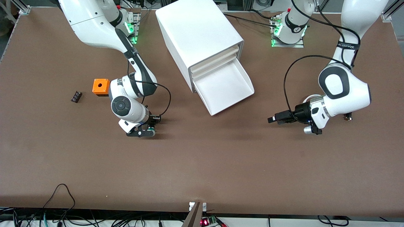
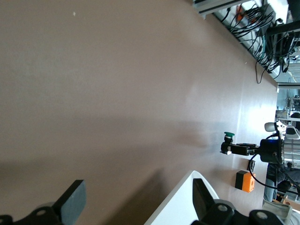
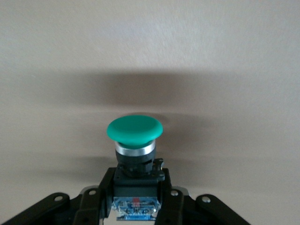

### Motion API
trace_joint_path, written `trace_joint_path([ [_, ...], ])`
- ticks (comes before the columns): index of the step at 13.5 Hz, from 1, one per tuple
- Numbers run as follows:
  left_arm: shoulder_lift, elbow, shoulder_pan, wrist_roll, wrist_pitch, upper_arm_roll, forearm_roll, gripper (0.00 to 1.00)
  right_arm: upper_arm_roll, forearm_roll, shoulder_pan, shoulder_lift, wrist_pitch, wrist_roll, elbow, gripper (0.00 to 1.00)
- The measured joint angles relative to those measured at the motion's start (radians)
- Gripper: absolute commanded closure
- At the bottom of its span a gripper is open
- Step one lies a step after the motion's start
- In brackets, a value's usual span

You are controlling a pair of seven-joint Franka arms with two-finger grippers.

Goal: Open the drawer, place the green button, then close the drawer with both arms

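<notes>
Front view, from the right arm's end of the bench (image 1: 202, 164) across: a small black part (image 1: 76, 96) lies loose, then an orange box (image 1: 101, 87) with a hole, just beside my right arm's wrist. My right gripper (image 1: 148, 130) is down at the bench with its fingers closed on the button (image 3: 135, 140); my right wrist view shows the green cap standing clear above the fingers (image 3: 101, 194), which clamp the black body. To do this well I should lift straight up first, keeping the button from tilting, then carry it across to the drawer (image 1: 225, 90), which is already pulled out from the bottom of the white cabinet (image 1: 199, 37), and lower it onto the tray floor before letting go. The drawer's raised front lip is the one thing to clear on the way in. My left gripper (image 1: 279, 119) is on the move, over bare bench toward its own end, fingers spread apart and holding nothing, well apart from the drawer.
</notes>
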Motion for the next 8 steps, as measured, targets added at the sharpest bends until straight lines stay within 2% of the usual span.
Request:
trace_joint_path([
  [1, -0.023, 0.000, 0.009, 0.000, 0.001, 0.001, 0.040, 0.00, 0.000, 0.000, 0.000, -0.010, -0.001, -0.001, 0.003, 0.66],
  [4, -0.087, 0.027, 0.042, -0.001, -0.028, 0.036, 0.311, 0.00, -0.006, -0.048, -0.001, -0.055, -0.043, -0.035, 0.021, 0.66],
  [8, -0.123, 0.172, 0.052, 0.000, -0.221, 0.097, 0.597, 0.00, -0.011, -0.073, -0.003, -0.110, -0.169, -0.223, 0.125, 0.68],
])
